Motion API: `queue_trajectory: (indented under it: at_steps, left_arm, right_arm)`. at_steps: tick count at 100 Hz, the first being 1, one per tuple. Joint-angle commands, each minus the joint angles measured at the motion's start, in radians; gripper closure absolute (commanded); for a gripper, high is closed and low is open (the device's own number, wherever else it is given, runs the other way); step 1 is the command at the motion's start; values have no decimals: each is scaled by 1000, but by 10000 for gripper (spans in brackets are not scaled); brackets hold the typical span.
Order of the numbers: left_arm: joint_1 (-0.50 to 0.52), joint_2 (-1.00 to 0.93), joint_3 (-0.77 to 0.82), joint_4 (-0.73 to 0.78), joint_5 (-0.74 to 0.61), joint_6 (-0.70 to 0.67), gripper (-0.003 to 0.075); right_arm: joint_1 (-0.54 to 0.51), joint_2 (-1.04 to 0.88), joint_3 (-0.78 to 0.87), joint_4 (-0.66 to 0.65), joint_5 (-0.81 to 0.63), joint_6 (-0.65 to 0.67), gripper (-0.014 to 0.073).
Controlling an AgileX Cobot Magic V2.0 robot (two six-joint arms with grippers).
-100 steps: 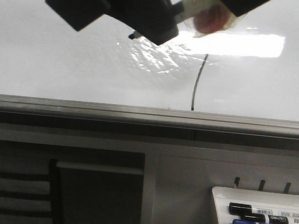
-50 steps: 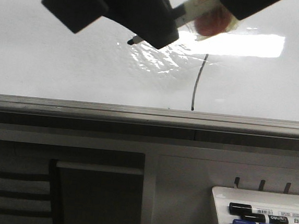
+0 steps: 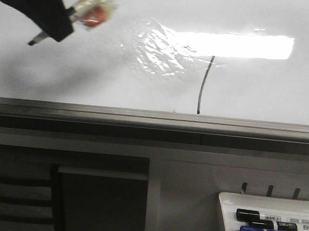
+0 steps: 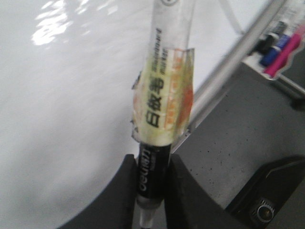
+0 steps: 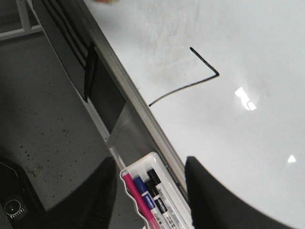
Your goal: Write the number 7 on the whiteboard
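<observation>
The whiteboard (image 3: 81, 82) fills the upper front view, with a bright glare patch. The number 7 shows there as a thin black curved downstroke (image 3: 202, 87) that ends near the grey frame. In the right wrist view (image 5: 193, 82) it shows whole, a short top bar joined to a long stroke. My left gripper (image 3: 54, 25) is at the far upper left, shut on a black marker (image 3: 93, 7) wrapped in yellowish tape, its tip pointing down-left, well left of the 7. The left wrist view shows the jaws (image 4: 151, 191) clamped on the marker (image 4: 162, 109). My right gripper (image 5: 150, 191) is open and empty.
A white marker tray (image 3: 228, 200) hangs below the board's grey frame (image 3: 154, 118) at the lower right, holding black, blue and pink markers (image 5: 143, 200). It also shows in the left wrist view (image 4: 281, 43). Dark grey floor lies beyond the board's edge (image 5: 43, 119).
My left gripper has swung left with the marker, away from the glare patch and the 7. The drawn stroke looks the same.
</observation>
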Motion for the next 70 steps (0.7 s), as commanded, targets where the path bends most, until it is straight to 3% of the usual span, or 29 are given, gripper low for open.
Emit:
queue_trajectory:
  at_steps: [1, 27, 70]
  left_arm:
    - [109, -32, -8, 41, -47, -180, 741]
    - [352, -21, 112, -27, -237, -241, 741]
    - [376, 39, 128, -82, -297, -241, 741]
  right_arm:
    - [-34, -23, -33, 5, -13, 3, 293]
    - [-40, -23, -33, 5, -8, 3, 293]
    - [-40, -19, -33, 5, -26, 3, 293]
